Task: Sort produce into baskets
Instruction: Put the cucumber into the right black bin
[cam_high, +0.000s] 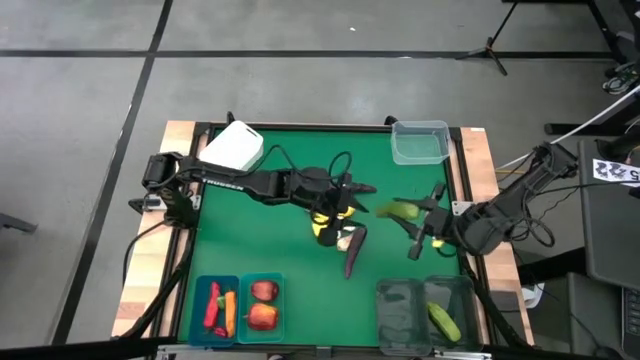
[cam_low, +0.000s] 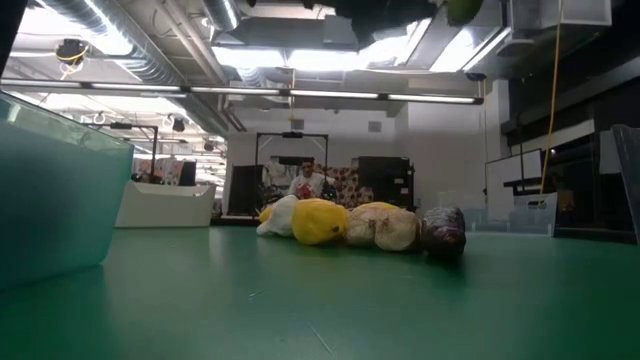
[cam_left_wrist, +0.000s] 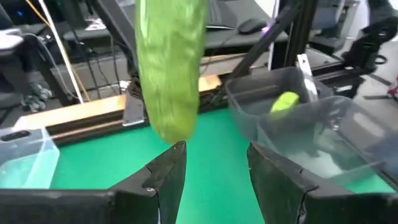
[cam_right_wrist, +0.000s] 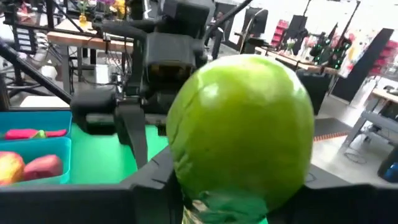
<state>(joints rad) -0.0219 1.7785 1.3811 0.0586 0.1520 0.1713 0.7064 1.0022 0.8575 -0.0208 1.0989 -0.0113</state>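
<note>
Green cucumber (cam_right_wrist: 241, 134) was seen clenched in the right claw (cam_high: 412, 226), filling the right wrist view end-on; the left wrist view showed it raised above the worktop (cam_high: 290, 170). The left claw (cam_left_wrist: 211, 168) was held apart on nothing, over the central pile. Two dark-tinted baskets were counted, one (cam_high: 449, 308) containing a second cucumber (cam_high: 444, 321). Two teal baskets (cam_high: 240, 305) held red produce.

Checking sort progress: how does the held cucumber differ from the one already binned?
The held cucumber is off the table, shut in the right gripper at mid-table; the binned cucumber lies loose in the dark-tinted bin at the near right corner. Both are green and elongated.
</note>
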